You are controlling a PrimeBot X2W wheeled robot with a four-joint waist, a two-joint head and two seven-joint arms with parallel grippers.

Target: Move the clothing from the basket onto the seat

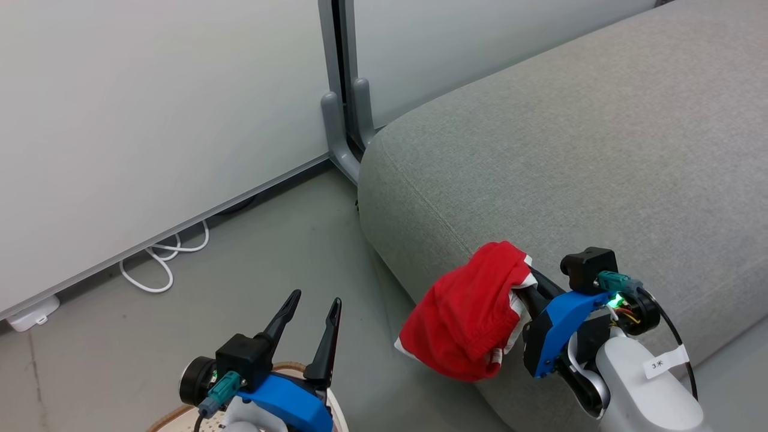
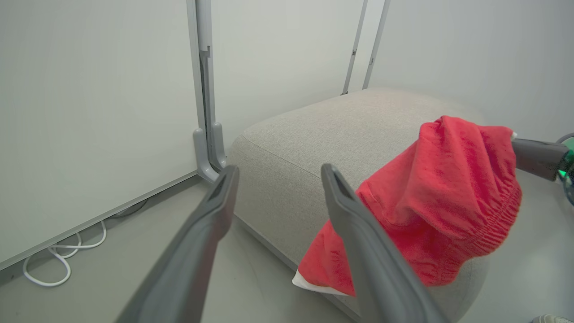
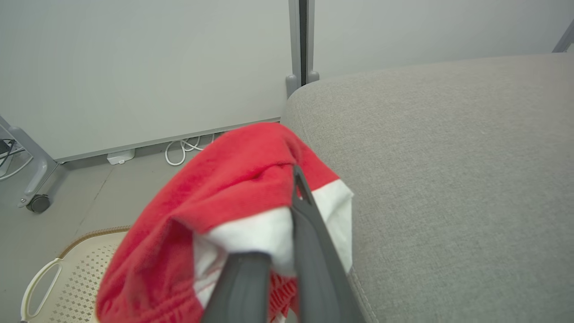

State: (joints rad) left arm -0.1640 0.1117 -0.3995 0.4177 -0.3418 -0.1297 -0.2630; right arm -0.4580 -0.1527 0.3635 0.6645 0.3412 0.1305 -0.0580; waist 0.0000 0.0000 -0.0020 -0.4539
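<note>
One red piece of clothing (image 1: 468, 312) hangs low in the middle of the head view, by the edge of the one grey seat (image 1: 570, 150) — pinched by the right gripper (image 1: 523, 295). The left gripper (image 1: 316, 298), lower left, is spread wide by the one basket (image 1: 174, 414). A white tag (image 1: 660, 363) reads "3" — the rest is too small.
</note>
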